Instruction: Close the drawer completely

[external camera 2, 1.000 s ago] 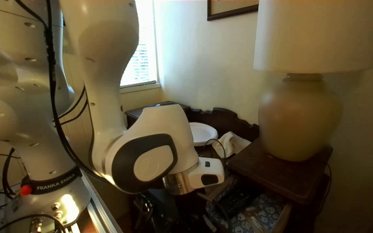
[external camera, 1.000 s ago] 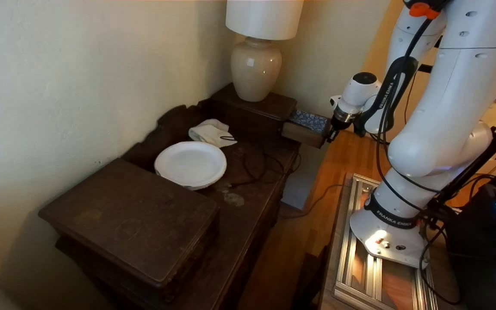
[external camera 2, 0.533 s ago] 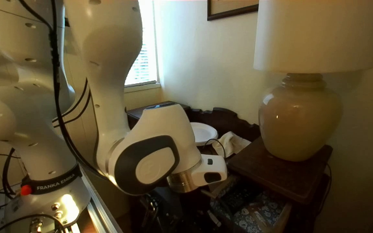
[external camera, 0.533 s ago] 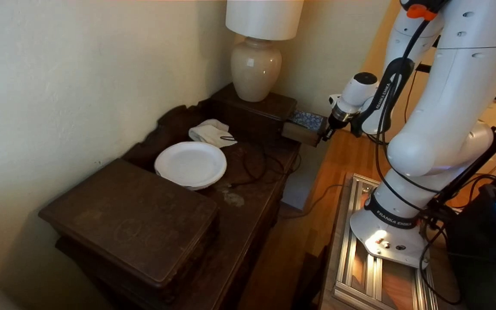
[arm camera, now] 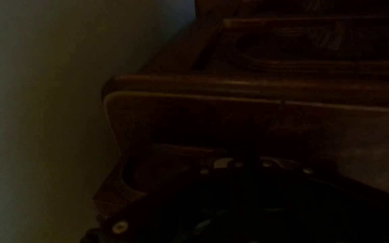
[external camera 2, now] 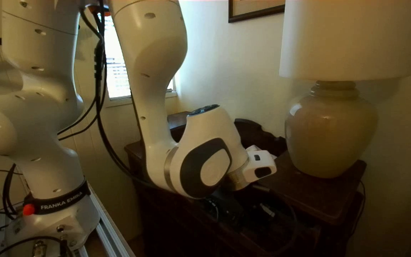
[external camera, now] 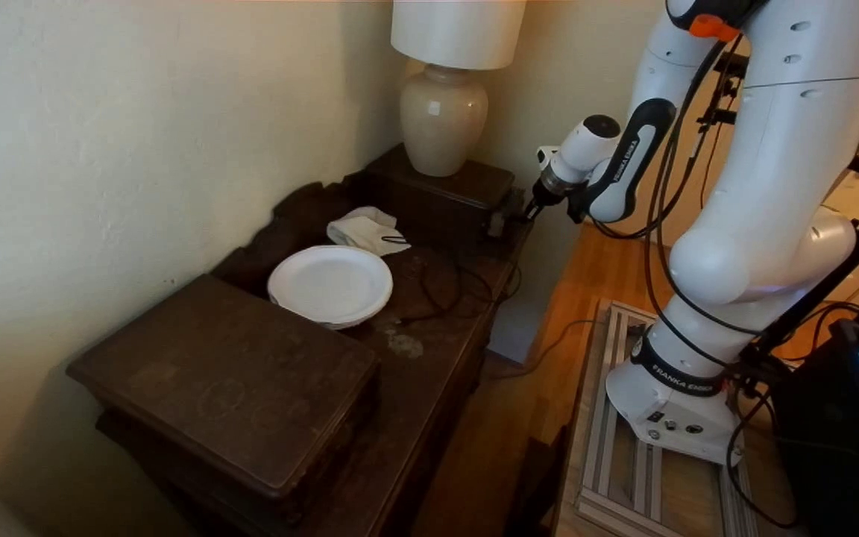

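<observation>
The drawer (external camera: 498,225) is pushed nearly into the dark wooden stand (external camera: 437,200) under the lamp; only a short piece sticks out in an exterior view. Its blue-patterned inside no longer shows. My gripper (external camera: 530,214) is at the drawer's front, seemingly touching it, with nothing held. In the wrist view, which is very dark, the gripper (arm camera: 250,162) looks shut and covers much of the carved drawer front (arm camera: 157,168). In an exterior view the stand's top (external camera 2: 309,192) shows, but the drawer below it is lost in shadow behind the gripper.
A lamp (external camera: 443,123) stands on the stand's top. White plates (external camera: 330,286), a pale cloth (external camera: 365,230) and dark cables (external camera: 459,287) lie on the dresser (external camera: 429,365). A second raised box (external camera: 228,380) is at the dresser's near end. The wall (arm camera: 46,118) is close beside the stand.
The drawer has slid most of the way into the stand, and its floral inside has gone from sight. My gripper has moved with it toward the stand.
</observation>
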{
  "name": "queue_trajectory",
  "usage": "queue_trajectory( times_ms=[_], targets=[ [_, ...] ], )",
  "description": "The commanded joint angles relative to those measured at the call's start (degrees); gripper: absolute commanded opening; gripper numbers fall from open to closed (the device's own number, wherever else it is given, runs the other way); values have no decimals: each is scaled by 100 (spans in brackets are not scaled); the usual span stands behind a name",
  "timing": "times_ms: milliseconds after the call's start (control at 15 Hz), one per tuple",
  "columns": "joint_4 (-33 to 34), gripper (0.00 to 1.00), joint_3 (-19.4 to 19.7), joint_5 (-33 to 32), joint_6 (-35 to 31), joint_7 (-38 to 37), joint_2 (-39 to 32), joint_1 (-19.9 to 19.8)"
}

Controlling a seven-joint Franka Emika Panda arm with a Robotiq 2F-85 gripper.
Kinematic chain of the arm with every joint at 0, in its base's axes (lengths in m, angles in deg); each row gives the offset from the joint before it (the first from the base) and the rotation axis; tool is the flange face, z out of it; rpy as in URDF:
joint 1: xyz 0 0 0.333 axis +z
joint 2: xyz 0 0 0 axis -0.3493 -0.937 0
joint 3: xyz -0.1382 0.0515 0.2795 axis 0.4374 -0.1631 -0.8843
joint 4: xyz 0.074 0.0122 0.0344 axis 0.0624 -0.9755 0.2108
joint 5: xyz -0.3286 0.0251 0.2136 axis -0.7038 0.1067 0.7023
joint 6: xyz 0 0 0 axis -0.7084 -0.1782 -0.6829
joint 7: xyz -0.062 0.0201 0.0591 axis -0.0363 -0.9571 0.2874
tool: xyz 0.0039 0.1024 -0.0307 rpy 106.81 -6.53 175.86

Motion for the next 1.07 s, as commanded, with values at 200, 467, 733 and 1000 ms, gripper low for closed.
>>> queue_trajectory(
  times_ms=[200,467,733,1000],
  targets=[
    [274,1,-223,0,0,-121,-198,-116],
    [332,1,-223,0,-4,-126,-245,-141],
    [439,0,-312,60,-357,-194,-303,-195],
    [567,0,-294,157,-609,-184,-394,-115]
  ],
)
